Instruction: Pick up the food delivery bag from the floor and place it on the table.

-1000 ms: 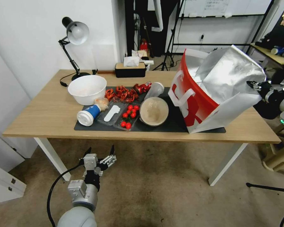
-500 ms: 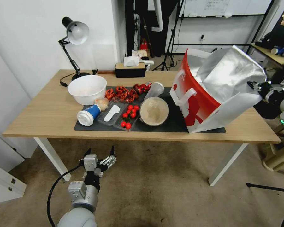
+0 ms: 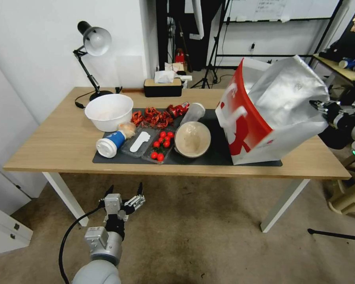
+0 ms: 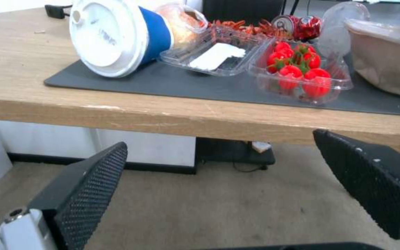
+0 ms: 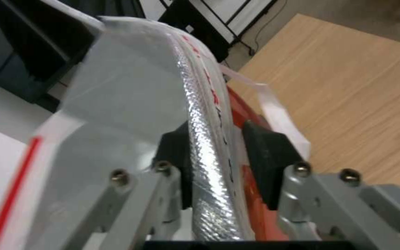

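Wide wooden table (image 3: 63, 142) under a dark mat, crowded with food clutter. At its right end, the food delivery bag (image 3: 272, 114), standing on the mat, foil mouth agape. Right claw (image 5: 216, 158) opening, letting go of the bag's foil rim. In front of the table, near tabletop height, left claw (image 3: 124, 193), spread wide, holding nothing.

the left gripper (image 3: 124, 193) has black mesh-textured pads (image 4: 89, 187) on silver links, a grey rounded wrist and a black cable; the right gripper (image 5: 216, 163) shows grey screwed links.
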